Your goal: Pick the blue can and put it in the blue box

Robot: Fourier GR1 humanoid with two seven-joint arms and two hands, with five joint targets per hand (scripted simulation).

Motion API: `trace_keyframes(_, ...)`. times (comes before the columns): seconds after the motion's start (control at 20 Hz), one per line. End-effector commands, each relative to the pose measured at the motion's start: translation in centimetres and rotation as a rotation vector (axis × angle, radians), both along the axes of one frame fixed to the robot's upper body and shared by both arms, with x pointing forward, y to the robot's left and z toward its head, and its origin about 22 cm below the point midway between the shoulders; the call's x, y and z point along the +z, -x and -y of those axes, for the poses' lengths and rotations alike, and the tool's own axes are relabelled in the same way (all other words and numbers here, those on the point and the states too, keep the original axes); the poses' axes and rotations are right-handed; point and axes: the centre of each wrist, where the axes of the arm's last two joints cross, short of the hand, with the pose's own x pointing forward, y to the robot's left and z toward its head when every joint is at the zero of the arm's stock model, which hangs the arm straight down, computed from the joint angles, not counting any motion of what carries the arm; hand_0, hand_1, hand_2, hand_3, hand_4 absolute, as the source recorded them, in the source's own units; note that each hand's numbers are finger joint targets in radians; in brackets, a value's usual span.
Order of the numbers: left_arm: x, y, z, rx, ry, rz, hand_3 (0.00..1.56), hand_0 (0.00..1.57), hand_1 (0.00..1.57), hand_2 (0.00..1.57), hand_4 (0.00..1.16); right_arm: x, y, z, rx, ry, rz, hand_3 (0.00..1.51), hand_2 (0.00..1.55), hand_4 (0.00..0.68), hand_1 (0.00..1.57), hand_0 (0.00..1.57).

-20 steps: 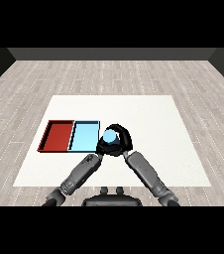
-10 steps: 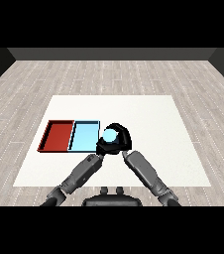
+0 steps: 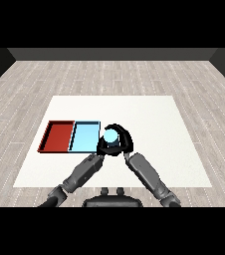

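The blue can (image 3: 111,135) shows its light blue top just right of the light blue tray (image 3: 84,137). My right hand (image 3: 124,142) is shut on the can, its black fingers curled round the far and right sides. My left hand (image 3: 101,148) sits close against the can's left side, at the blue tray's near right corner. How that hand is set cannot be made out. The can is held close to the tray's right rim, outside the tray.
A red tray (image 3: 58,136) lies to the left of the blue tray, the two touching side by side. Both rest on the white table (image 3: 154,124), which has a grey wood floor beyond it. Both grey forearms converge on the can from the lower corners.
The can and my right hand have stayed in about the same spot just right of the blue tray. Little differs.
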Motion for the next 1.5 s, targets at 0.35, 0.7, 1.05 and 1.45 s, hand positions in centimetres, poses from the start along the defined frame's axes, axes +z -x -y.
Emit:
trace_keyframes(0.35, 0.0, -0.6, -1.4, 0.031, 0.004, 0.019, 1.52, 1.57, 1.57, 1.57, 1.13, 0.4, -0.4, 0.1, 0.004, 0.06, 0.005, 0.0, 0.0, 0.0, 0.0, 0.0)
trace_keyframes(0.7, -0.5, 0.0, -1.1, 0.076, -0.033, 0.007, 1.53, 1.57, 1.57, 1.57, 1.15, 1.0, 0.6, 4.9, -0.03, -0.05, 0.047, 0.0, 0.0, 0.0, 0.0, 0.0)
trace_keyframes(1.05, 1.7, -4.1, -3.8, 0.17, -0.133, 0.056, 1.53, 1.57, 1.57, 1.57, 1.15, -0.5, 1.8, 10.5, -0.189, -0.225, 0.069, 0.0, 0.0, 0.0, 0.0, 0.0)
trace_keyframes(1.45, 4.6, -7.5, -13.3, 0.328, -0.35, 0.005, 1.52, 1.57, 1.57, 1.57, 1.15, -1.0, 2.1, 13.7, -0.263, -0.266, 0.052, 0.0, 0.0, 0.0, 0.0, 0.0)
